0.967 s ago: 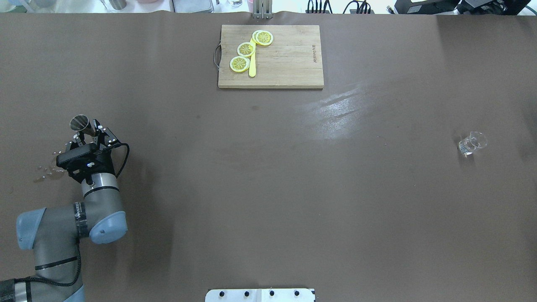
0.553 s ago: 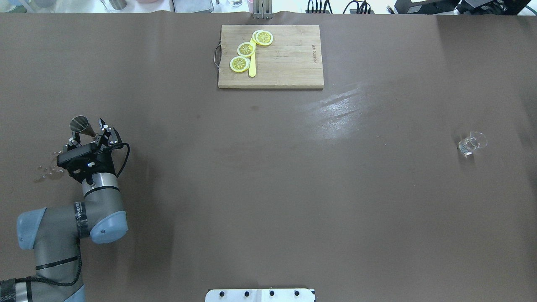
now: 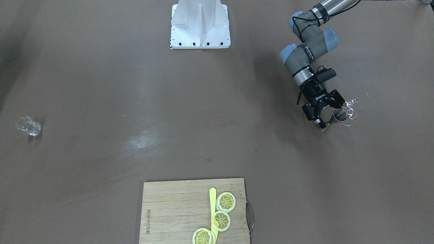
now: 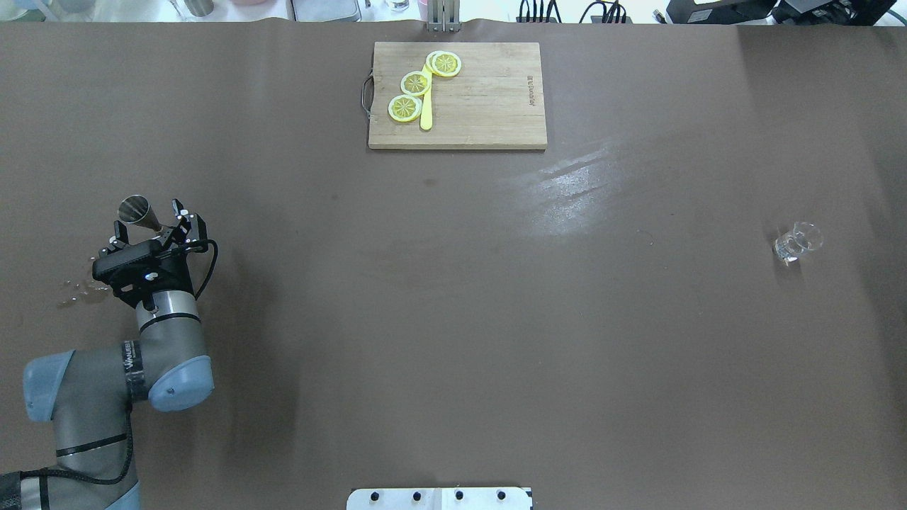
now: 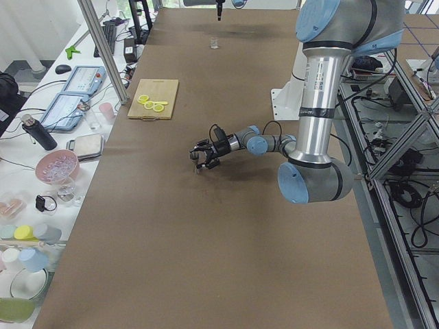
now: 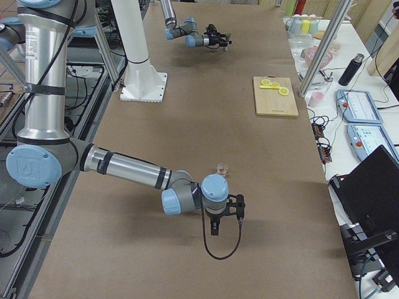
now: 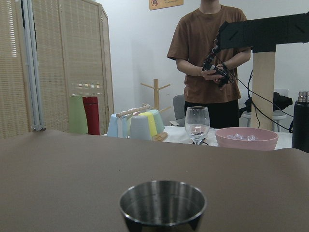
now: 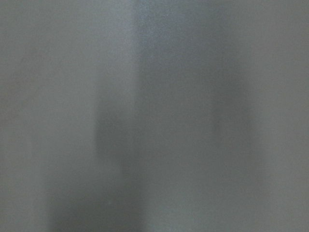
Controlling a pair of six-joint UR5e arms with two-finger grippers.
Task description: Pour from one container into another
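The dark metal jigger (image 4: 138, 211) stands upright at the table's left side, also seen in the front view (image 3: 339, 115). Its open cup fills the bottom of the left wrist view (image 7: 162, 203). My left gripper (image 4: 149, 219) is open, with one finger on each side of the jigger and a gap between them (image 3: 331, 114). The clear glass tumbler (image 4: 797, 243) stands far off at the right side (image 3: 28, 126). My right gripper (image 6: 225, 210) hovers near the tumbler (image 6: 221, 168); it is open. The right wrist view is a grey blur.
Spilled droplets (image 4: 79, 289) glisten on the brown cover just left of the left wrist. A wooden cutting board (image 4: 489, 106) with lemon slices (image 4: 416, 83) and a yellow knife lies at the far middle. The white robot base (image 3: 200, 23) sits at the near edge.
The left gripper's fingers have spread apart from the jigger, which they held a second ago. The jigger stays standing in the same spot.
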